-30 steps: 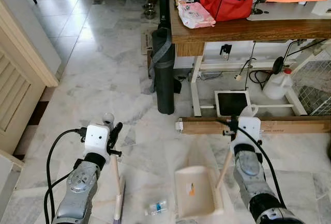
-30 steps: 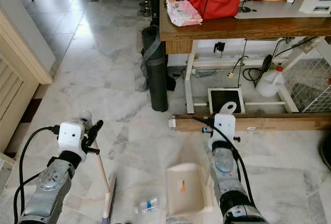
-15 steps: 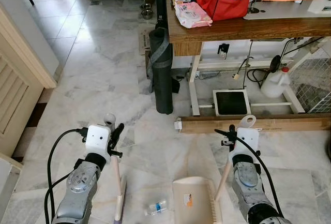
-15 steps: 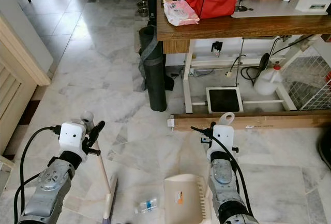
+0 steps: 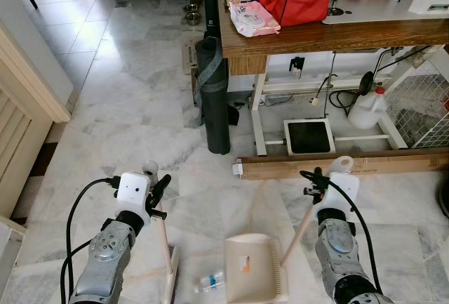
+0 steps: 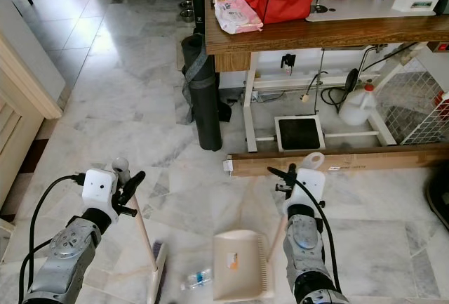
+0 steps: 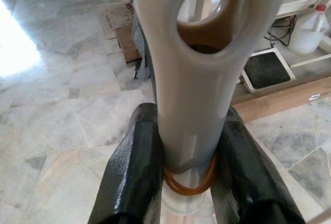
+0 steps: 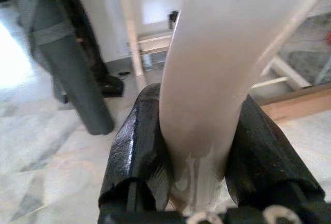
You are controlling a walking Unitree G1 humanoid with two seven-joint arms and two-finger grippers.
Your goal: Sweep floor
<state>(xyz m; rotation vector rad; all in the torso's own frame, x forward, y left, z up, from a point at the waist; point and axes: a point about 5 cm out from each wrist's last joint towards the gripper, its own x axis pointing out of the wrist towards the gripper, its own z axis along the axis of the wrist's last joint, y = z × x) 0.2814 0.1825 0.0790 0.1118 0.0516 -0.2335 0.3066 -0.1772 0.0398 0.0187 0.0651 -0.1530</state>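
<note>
Two grippers worked: left gripper (image 5: pixel 158 193) clamped on broom (image 5: pixel 168 262), right gripper (image 5: pixel 313 183) clamped on dustpan (image 5: pixel 251 269); small bottle (image 5: pixel 210 281) lay between on floor (image 5: pixel 126 107).

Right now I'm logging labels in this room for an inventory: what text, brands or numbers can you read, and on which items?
None can be read with confidence.
Pink packet on the desk: print too small.
Sticker on the dustpan: orange mark, illegible.
Small bottle on the floor: blue label, blurred.
Long wooden plank: faint print strip, unreadable.
Cardboard by the dark roll: markings too small.
</note>
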